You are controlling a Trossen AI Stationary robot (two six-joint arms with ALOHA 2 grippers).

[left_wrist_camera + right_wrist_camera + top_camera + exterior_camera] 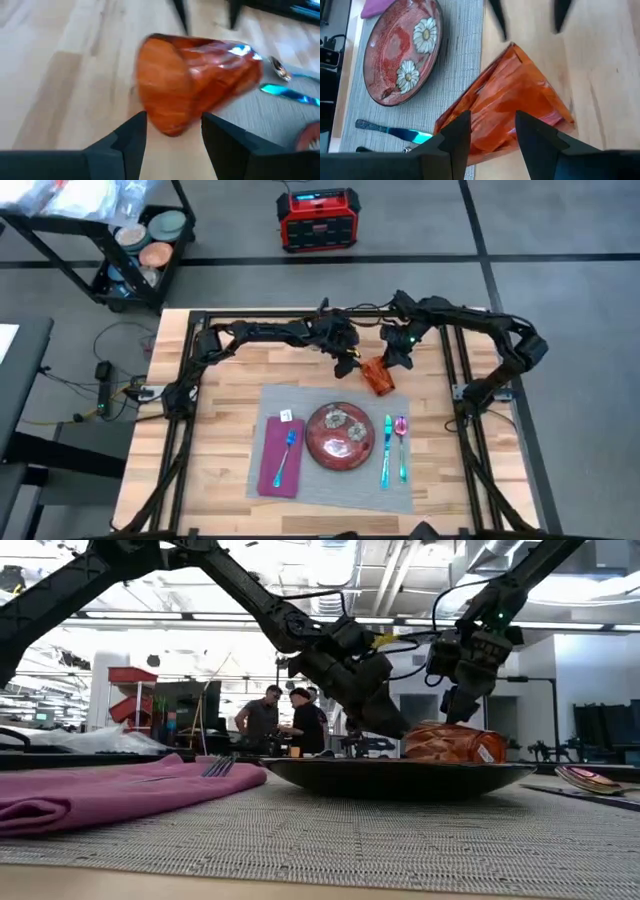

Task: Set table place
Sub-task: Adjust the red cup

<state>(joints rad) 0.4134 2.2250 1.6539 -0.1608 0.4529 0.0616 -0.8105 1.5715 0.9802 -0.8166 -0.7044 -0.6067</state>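
Placemat (335,482) sat mid-table (225,380) already holding plate (340,437), napkin (282,457) and cutlery, while the orange glass (378,375) lay tipped at its far edge, both left gripper (345,364) and right gripper (393,360) spread open around it, probably to right it.

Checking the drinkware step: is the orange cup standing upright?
No, the orange cup lies tipped on its side on the table, just beyond the placemat's far edge.

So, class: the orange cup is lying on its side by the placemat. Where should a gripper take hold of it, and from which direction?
Grip the orange cup across its side walls near the middle, coming down from above. It lies tipped over on the table, so its rim faces sideways and offers no hold from above.
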